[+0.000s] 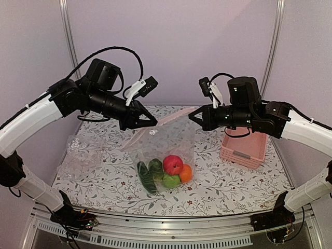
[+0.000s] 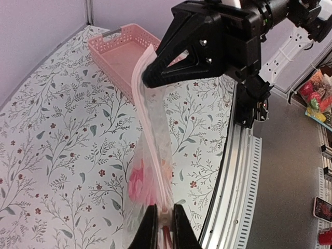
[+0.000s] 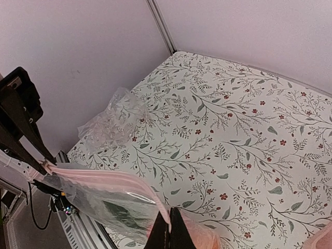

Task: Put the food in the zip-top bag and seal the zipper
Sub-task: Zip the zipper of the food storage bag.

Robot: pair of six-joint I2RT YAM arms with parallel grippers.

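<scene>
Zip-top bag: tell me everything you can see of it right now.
The bag is thin, clear, glossy plastic with a pinkish zipper strip along its top edge. That edge is stretched between the left gripper and right gripper, the right one shut on one end, the left one partway along. The body hangs down, weighted by five food pieces at the bottom, near or on the table. Whether the strip is sealed cannot be told.

Glossy clear plastic zip-top bag [image 1: 166, 142]

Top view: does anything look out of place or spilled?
Only the crumpled clear plastic film, loose on the table, at left. Nothing is spilled: the food sits inside the zip-top bag, whose top edge the left fingers and the right fingers hold.
</scene>
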